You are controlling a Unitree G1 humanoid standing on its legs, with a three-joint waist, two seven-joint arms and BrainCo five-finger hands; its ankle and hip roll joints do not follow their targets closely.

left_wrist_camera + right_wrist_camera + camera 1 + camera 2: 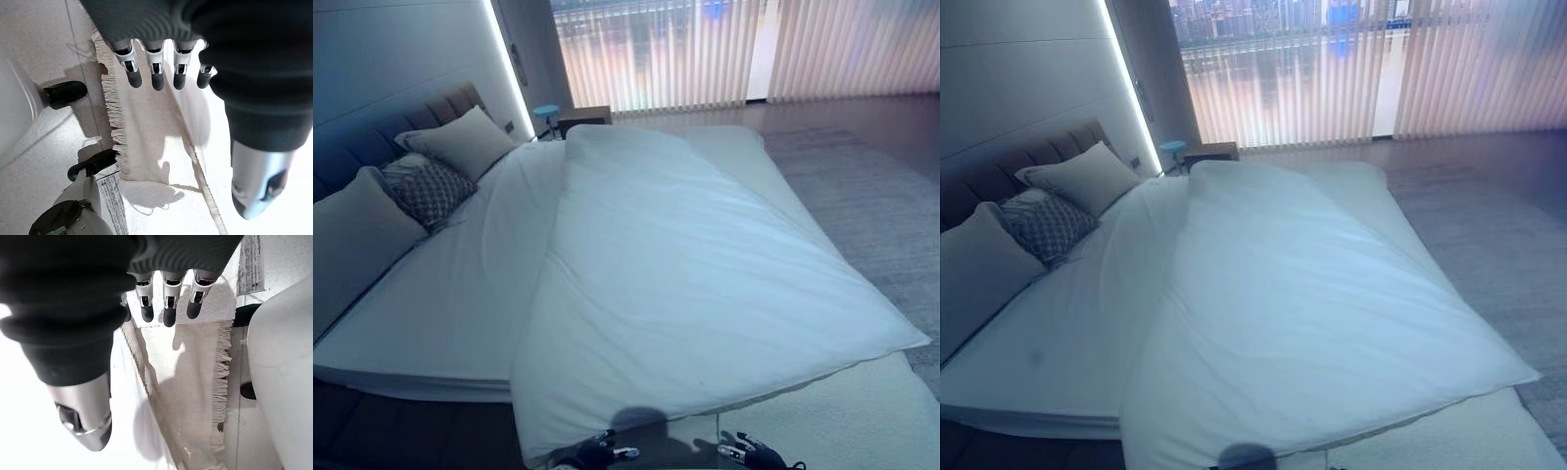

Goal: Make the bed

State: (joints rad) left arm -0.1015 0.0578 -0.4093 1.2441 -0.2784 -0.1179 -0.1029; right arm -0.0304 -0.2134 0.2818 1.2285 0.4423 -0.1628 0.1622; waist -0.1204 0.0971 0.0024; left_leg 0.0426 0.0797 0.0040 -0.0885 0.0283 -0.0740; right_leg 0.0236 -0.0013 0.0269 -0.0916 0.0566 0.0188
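White duvet [695, 284] lies skewed across the bed [440, 323], spread mostly flat to the window side, sheet bare by the pillows [460, 142]. Left robot hand [156, 63] and right robot hand [168, 298] hang over the fringed throw at the bed's near edge, fingers relaxed, holding nothing.

Bedroom in a home or hotel suite.
A wide bed [431, 323] takes up most of the room, with a white duvet [695, 284] lying askew across it. Three pillows, two plain [460, 140] [352, 235] and one patterned [429, 188], lean against a padded headboard [440, 106]. A lit strip [506, 69] runs up the wall beside the headboard. A small bedside table [582, 117] stands at the far corner with a blue object [546, 112] next to it. Vertical blinds [705, 49] cover a full-width window, and city buildings show through them in the right eye view. A pale fringed throw [142, 137] lies under the duvet at the near side of the bed.
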